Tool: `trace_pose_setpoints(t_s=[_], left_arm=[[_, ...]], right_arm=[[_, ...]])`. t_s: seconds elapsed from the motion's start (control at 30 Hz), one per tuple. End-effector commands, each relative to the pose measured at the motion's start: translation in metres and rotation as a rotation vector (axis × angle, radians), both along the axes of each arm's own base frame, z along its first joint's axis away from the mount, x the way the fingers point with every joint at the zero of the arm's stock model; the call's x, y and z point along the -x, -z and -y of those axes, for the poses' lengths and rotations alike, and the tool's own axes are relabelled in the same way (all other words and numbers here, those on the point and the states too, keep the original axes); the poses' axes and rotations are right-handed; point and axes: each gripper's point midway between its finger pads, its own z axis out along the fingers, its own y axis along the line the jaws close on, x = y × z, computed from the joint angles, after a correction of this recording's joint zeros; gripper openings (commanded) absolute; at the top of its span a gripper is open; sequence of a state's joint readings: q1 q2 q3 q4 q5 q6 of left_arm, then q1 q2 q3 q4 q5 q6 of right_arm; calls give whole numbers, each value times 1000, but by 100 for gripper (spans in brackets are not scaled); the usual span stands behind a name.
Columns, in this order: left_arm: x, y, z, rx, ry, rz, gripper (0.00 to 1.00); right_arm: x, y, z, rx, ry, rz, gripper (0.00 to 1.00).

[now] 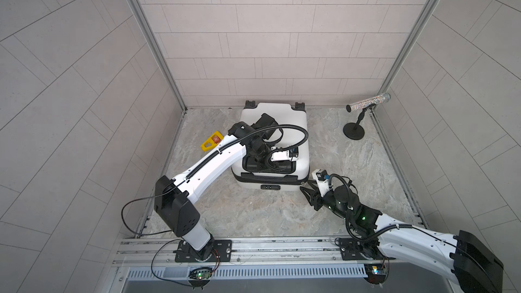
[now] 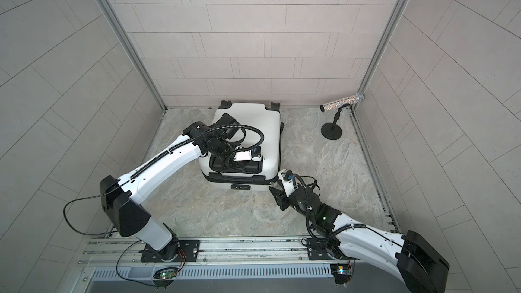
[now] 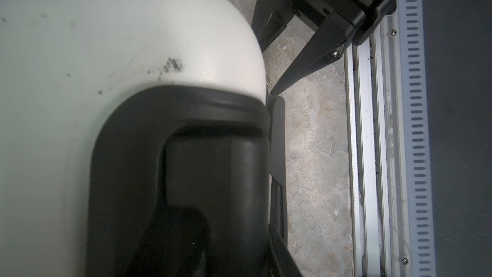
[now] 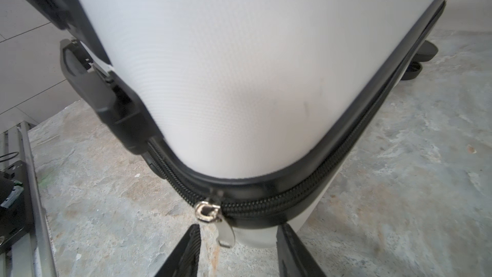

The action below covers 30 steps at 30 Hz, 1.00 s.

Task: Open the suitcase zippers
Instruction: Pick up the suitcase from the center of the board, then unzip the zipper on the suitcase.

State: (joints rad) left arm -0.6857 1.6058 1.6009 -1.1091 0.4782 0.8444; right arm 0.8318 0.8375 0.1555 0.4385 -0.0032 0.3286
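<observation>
The suitcase [image 1: 290,125] lies flat on the stone floor [image 1: 253,215] in both top views [image 2: 265,128]. Its wheels [image 1: 299,105] are against the back wall and its handle end faces your arms' bases. Your left arm [image 1: 214,162] rises over the suitcase's left edge, then folds back at the wrist so the wrist hangs above the black handle recess [image 1: 248,164] in the lid. The left claw [image 1: 263,166] sits down in that recess under the wrist camera, so you cannot tell here whether it is spread or pinching. Your right arm [image 1: 394,226] runs low over the floor toward the suitcase's near right corner. The right claw [image 1: 308,197] lies on its side just beside that corner, jaws spread.

In the left wrist view the white lid [image 3: 106,35] and the recess [image 3: 186,129] fill about the left half of the picture. The dark shapes nearest the camera are too blurred to show the left claw's state. Past the suitcase's corner, one of the right claw's fingers [image 3: 306,67] points its tip at the seam, close to the shell.

In the right wrist view you face the suitcase's rounded corner [image 4: 213,75]. The zipper [image 4: 292,198] follows the black seam band round it, its teeth meshed from the silver slider [image 4: 209,210] toward a wheel [image 4: 426,51]. The pull tab [image 4: 226,233] hangs from the slider over the lower shell, between the two fingers [image 4: 183,251]. They stand apart on either side of it and touch nothing.
</observation>
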Motion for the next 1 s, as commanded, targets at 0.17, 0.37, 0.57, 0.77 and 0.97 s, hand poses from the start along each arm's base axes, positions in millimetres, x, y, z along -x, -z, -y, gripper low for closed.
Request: trace_pose_setpoints(t_s=[0.17, 0.37, 0.57, 0.77, 0.97], left_arm=[[8, -76, 16, 240, 21, 102, 0], [7, -71, 15, 233, 15, 101, 0], [6, -68, 11, 216, -1, 113, 0], [3, -62, 5, 195, -16, 118, 0], [13, -55, -1, 179, 10, 111, 0]], right_arm=[[-16, -22, -1, -39, 56, 87, 27], [-18, -25, 1, -55, 74, 79, 12], [-13, -23, 7, -22, 75, 78, 0], [-16, -26, 28, 46, 160, 86, 0], [-27, -26, 54, 101, 282, 48, 0]])
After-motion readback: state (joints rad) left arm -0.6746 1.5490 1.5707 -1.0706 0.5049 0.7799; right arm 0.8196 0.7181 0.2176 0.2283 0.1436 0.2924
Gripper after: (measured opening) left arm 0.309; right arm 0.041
